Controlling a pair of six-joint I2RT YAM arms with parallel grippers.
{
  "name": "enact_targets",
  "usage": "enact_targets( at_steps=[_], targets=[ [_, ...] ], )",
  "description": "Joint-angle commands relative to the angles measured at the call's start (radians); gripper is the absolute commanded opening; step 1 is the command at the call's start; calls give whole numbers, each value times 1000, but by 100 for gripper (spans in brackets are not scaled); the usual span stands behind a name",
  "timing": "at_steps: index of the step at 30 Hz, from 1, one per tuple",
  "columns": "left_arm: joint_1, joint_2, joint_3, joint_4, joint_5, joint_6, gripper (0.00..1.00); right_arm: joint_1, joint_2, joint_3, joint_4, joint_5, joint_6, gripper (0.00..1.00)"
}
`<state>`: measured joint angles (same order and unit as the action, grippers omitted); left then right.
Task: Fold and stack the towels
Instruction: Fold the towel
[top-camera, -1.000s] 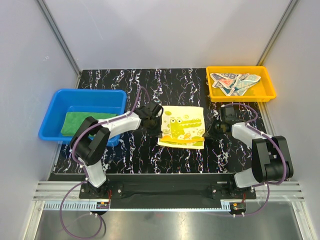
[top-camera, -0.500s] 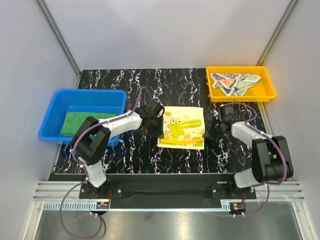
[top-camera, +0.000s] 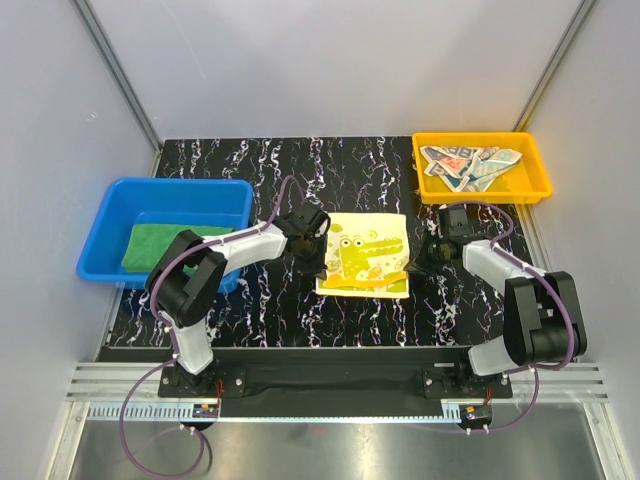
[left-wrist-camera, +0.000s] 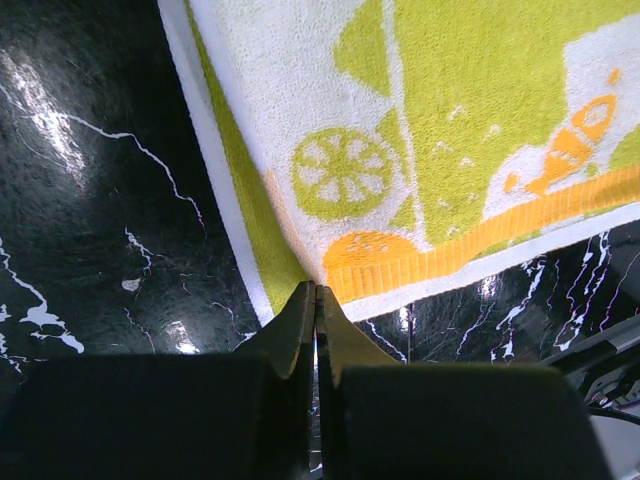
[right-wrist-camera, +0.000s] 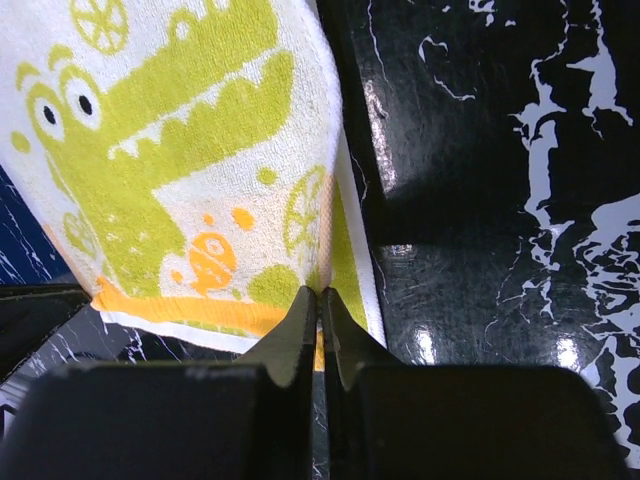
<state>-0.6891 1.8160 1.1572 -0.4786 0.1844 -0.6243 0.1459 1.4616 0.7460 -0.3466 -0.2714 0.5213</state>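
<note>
Towels x3: green towel (top-camera: 165, 245) in blue bin (top-camera: 100, 262), cream towel (top-camera: 470, 163) in orange tray (top-camera: 430, 185), croc towel (top-camera: 365, 252) pinched by L gripper (left-wrist-camera: 316, 292) + R gripper (right-wrist-camera: 320, 295).

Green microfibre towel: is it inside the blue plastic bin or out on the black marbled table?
Inside: the green microfibre towel lies flat within the blue plastic bin's walls.

The far half of the desk (top-camera: 330, 170) lies open between the blue bin (top-camera: 180, 184) on the left and the orange tray (top-camera: 484, 190) at the far right corner, so a hand could pass there. The crocodile towel (top-camera: 365, 250) is hemmed in at both near corners. The left hand (left-wrist-camera: 315, 292) pinches one and the right hand (right-wrist-camera: 320, 295) the other. The left arm (top-camera: 245, 248) and the right arm (top-camera: 495, 262) slant across the desk on either side. A bare strip runs along the towel's near edge. Grey walls (top-camera: 60, 150) close off both sides.
</note>
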Motion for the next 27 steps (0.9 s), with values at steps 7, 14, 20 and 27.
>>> enact_targets(
  at_steps=[7, 14, 20, 27],
  targets=[
    [-6, -43, 33, -6, -11, 8, 0, 18, -12, 44, -2, -25, -14, 0],
    [-6, -78, 64, -55, -43, 12, 0, 35, -33, 79, -22, -52, -21, 0],
    [-6, -130, 78, -106, -75, 14, 0, 35, -58, 90, -80, -57, -37, 0],
    [-6, -162, -43, -52, -57, -5, 0, 55, -46, 7, -54, -71, -24, 0]
  ],
)
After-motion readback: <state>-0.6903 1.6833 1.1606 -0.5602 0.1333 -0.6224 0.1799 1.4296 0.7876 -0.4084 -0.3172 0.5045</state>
